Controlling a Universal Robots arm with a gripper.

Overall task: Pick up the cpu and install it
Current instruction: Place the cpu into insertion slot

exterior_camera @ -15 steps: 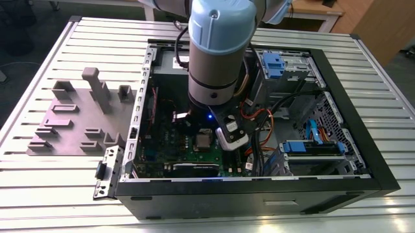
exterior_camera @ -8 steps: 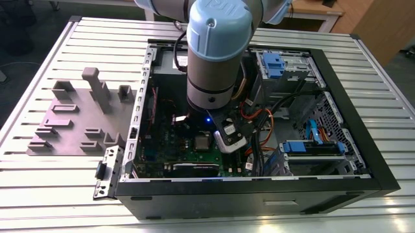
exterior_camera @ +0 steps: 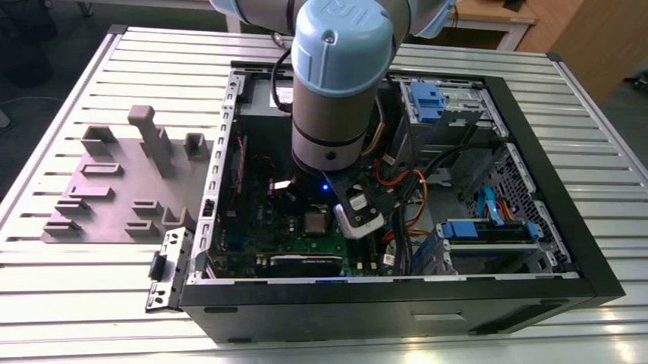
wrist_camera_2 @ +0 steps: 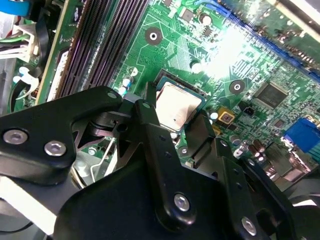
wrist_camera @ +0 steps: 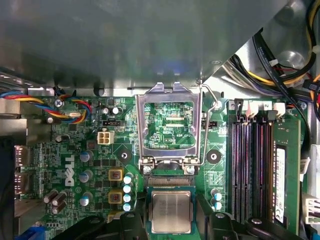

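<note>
The cpu [wrist_camera: 171,211] is a small silver square held just above the black socket on the green motherboard [wrist_camera: 75,150]; it also shows in the second wrist view [wrist_camera_2: 178,104] and the exterior view [exterior_camera: 317,221]. My gripper [wrist_camera: 171,222] hangs low over it, closed on its edges, one black finger [wrist_camera: 134,225] on each side. The second wrist view shows the same straddle from behind the fingers [wrist_camera_2: 150,130]. The silver socket frame [wrist_camera: 170,92] stands flipped up, open, beyond the cpu.
The arm reaches down into the open computer case [exterior_camera: 567,250] on the slatted table [exterior_camera: 102,303]. Memory slots [wrist_camera: 250,165] run beside the socket, and cable bundles [wrist_camera: 280,65] and blue drive bays [exterior_camera: 486,227] crowd one side. A grey fixture plate [exterior_camera: 111,189] lies outside the case.
</note>
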